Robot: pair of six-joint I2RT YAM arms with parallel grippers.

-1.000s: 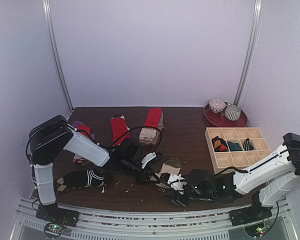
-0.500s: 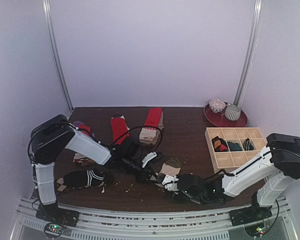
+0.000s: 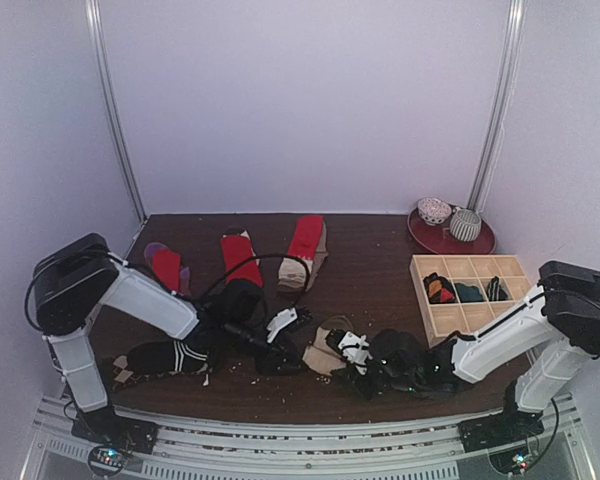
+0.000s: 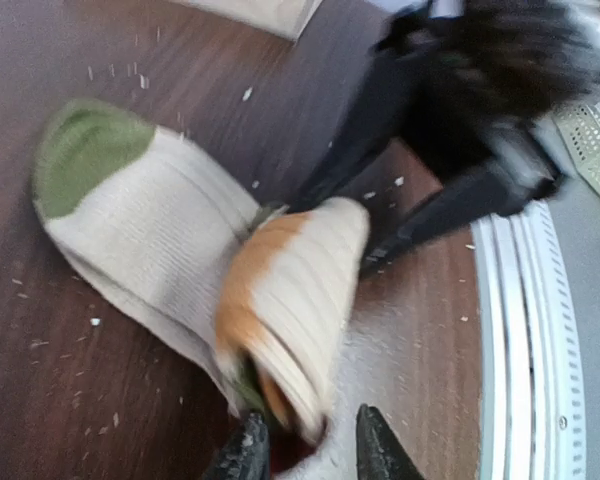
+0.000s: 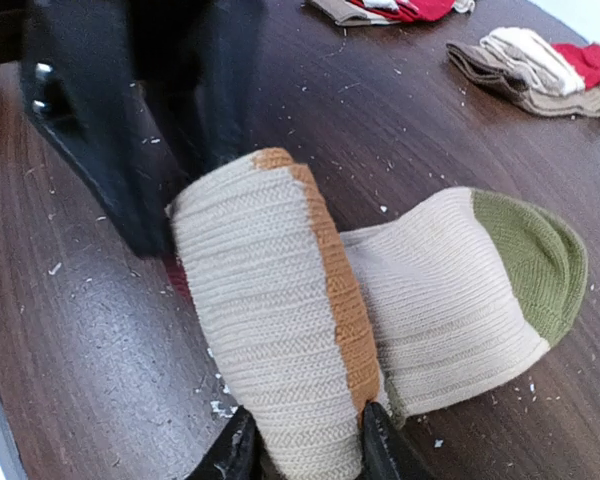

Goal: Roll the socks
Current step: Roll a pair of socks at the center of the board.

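The beige sock [image 5: 280, 330] with a green toe and an orange band lies at the front middle of the table [image 3: 380, 260], its cuff half rolled over. It also shows in the left wrist view [image 4: 170, 240] and the top view [image 3: 323, 357]. My right gripper [image 5: 307, 448] is shut on the roll's near end. My left gripper [image 4: 310, 452] has let go of the roll's other end, and that view is blurred. The black striped sock [image 3: 170, 355] lies at the front left. Red socks [image 3: 240, 255] lie further back.
The pale wooden compartment tray [image 3: 475, 318] stands at the right and holds rolled socks. A red plate [image 3: 425, 238] with two bowls is at the back right. Crumbs are scattered over the dark table. The two grippers face each other closely.
My right gripper has moved down onto the beige sock. My left arm has swung left and its gripper has drawn back slightly. The sock's cuff end now stands rolled.
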